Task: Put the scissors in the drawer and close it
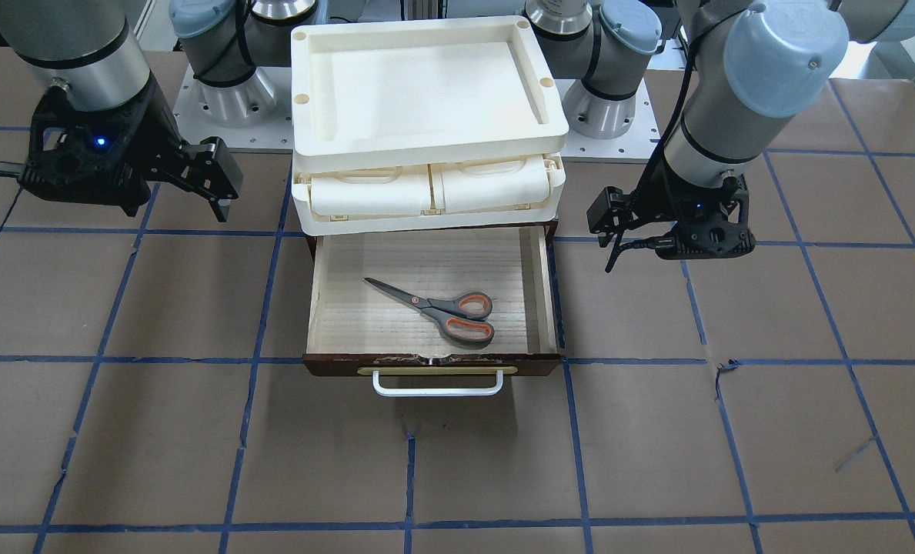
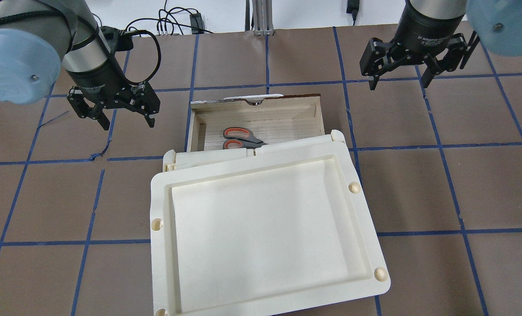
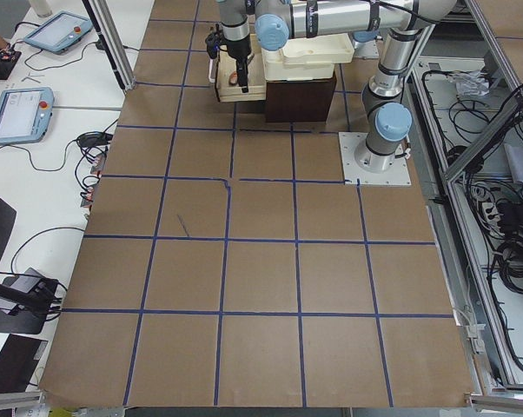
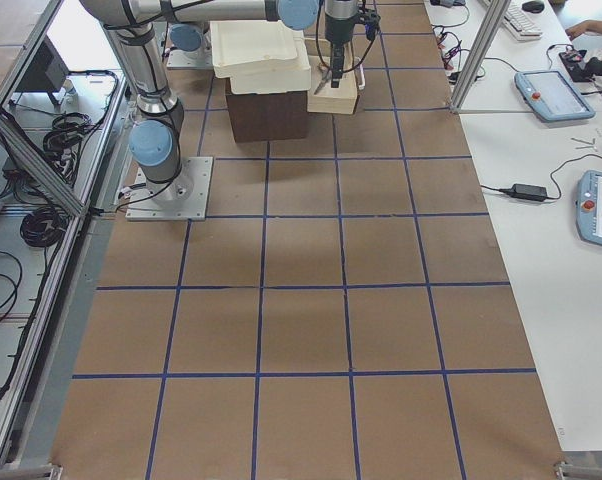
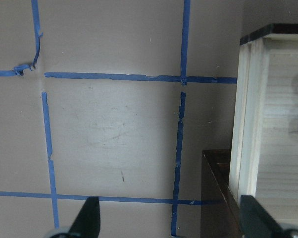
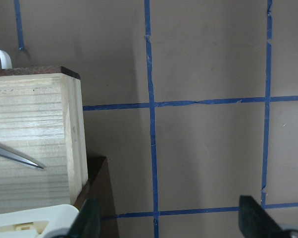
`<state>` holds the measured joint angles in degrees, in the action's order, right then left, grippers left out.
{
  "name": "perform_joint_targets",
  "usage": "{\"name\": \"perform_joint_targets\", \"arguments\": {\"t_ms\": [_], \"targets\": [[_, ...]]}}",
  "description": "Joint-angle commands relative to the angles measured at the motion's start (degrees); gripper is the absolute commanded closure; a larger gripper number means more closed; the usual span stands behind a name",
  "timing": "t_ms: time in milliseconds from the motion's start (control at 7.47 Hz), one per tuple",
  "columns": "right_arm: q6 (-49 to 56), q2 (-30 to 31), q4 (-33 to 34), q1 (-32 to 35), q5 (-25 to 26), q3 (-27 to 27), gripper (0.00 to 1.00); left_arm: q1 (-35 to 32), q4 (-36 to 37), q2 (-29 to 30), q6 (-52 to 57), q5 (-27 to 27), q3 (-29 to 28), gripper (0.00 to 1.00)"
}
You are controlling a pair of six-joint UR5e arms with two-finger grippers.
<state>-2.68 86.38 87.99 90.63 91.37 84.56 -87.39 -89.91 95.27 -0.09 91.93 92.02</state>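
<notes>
- Stack mid-counter (image 1: 657,431): tray (image 1: 303,92) on top, compartments (image 1: 426,196) under it, drawer (image 1: 538,292) at bottom.
- Drawer sticks out on side far from robot, its front farthest.
- Scissors (image 1: 435,308) flat in drawer, approx. centre; loops twd robot's left & drawer front, blades twd robot's right.
- Left gripper (image 2: 127,120) above counter left of drawer, right gripper (image 2: 399,83) right of it; both well apart from it.
</notes>
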Motion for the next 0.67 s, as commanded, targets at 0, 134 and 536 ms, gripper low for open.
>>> {"name": "perform_joint_targets", "arguments": {"t_ms": [0,134,536], "targets": [[-0.31,-0.24,-1.95,0.25,-0.41,-0.28,0.0,0.2,0.0,0.0,0.0,0.0,0.0,0.0],[-0.22,-0.24,-1.95,0.25,-0.32,-0.8,0.0,0.21,0.0,0.0,0.0,0.0,0.0,0.0],[-0.22,-0.16,-2.04,0.17,-0.32,-0.45,0.0,0.21,0.0,0.0,0.0,0.0,0.0,0.0]]}}
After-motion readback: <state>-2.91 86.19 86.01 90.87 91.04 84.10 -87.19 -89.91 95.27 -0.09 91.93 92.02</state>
